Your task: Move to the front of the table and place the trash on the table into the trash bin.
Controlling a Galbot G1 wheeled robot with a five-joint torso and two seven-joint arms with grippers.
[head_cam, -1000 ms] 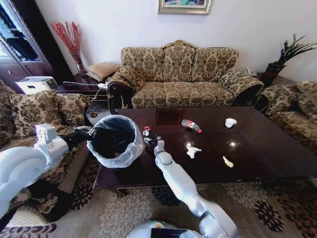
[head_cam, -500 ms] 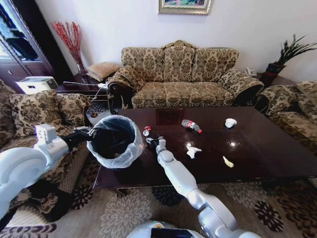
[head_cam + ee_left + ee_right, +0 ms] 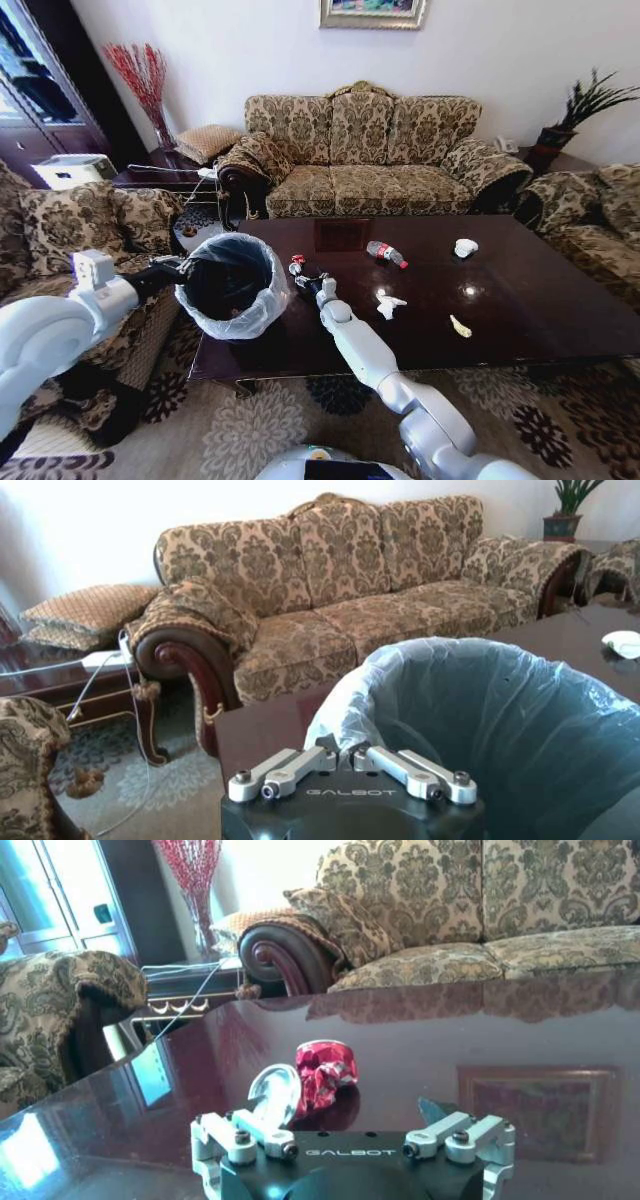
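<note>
The right claw (image 3: pixel 352 1140) hovers spread wide, just short of a crumpled red drink can on the glossy dark worktop (image 3: pixel 480 1035). The left claw (image 3: pixel 350 774), apparently clenched, pinches the bag-lined round trash bin (image 3: pixel 480 712).

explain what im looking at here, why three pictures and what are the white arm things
It is one wheeled robot with two white arms, photographed at the same moment by three cameras. The wide picture is from its head, looking down at the table. The other two come from cameras on its wrists, so the black part at their lower edge is that arm's own gripping tool.

The left end effector is shut on the bag-lined rim of the trash bin, holding it at the table's corner. The right end effector is open, low over the table, facing a crumpled red drink can.

Other litter on the table: a clear bottle, a crumpled white paper, a white wad and a yellowish scrap.
</note>
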